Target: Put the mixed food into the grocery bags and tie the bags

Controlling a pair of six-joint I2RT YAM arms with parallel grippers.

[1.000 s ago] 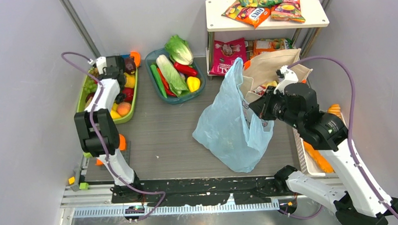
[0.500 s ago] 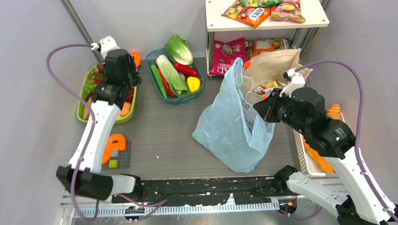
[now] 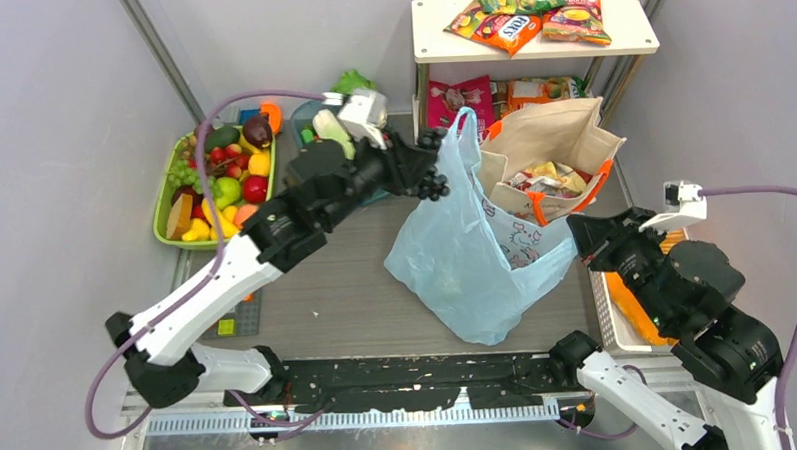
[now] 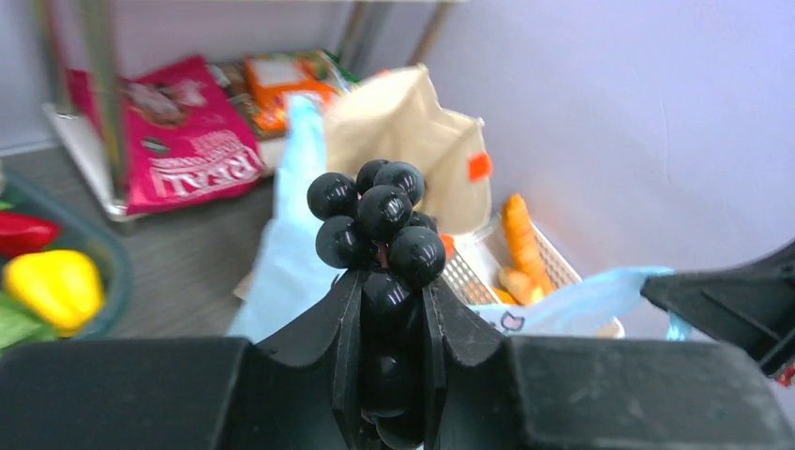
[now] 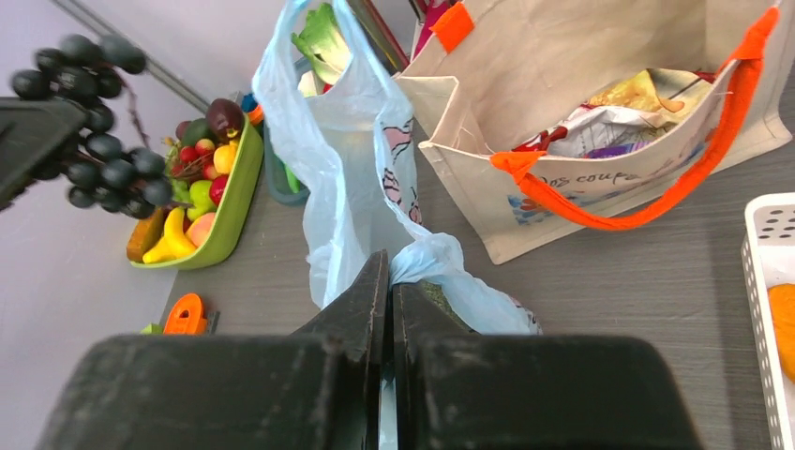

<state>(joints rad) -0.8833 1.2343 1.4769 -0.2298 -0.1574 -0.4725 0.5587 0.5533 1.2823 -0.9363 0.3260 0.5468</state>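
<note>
My left gripper (image 3: 420,170) (image 4: 384,281) is shut on a bunch of black toy grapes (image 3: 433,176) (image 4: 380,220), held in the air beside the raised handle of the light-blue plastic bag (image 3: 466,253) (image 4: 281,267). On the bag's other handle, pulled out to the right, my right gripper (image 3: 578,237) (image 5: 390,267) is shut. The bag (image 5: 342,178) hangs open between the two handles. Behind it stands the beige tote (image 3: 552,140) (image 5: 562,56) with orange handles, upright, with snack packets (image 5: 609,117) inside. The grapes (image 5: 94,141) also show at the left of the right wrist view.
A green tray (image 3: 161,208) of toy fruit sits at the far left. A teal tray (image 3: 301,138) of vegetables is partly hidden behind my left arm. A white shelf (image 3: 438,33) at the back carries snack packets. A white mesh basket (image 3: 599,303) lies at the right edge.
My left arm swung from the green fruit tray to the right, carrying the black grapes up to the blue bag. My right gripper pulled its bag handle rightward and nearer.
</note>
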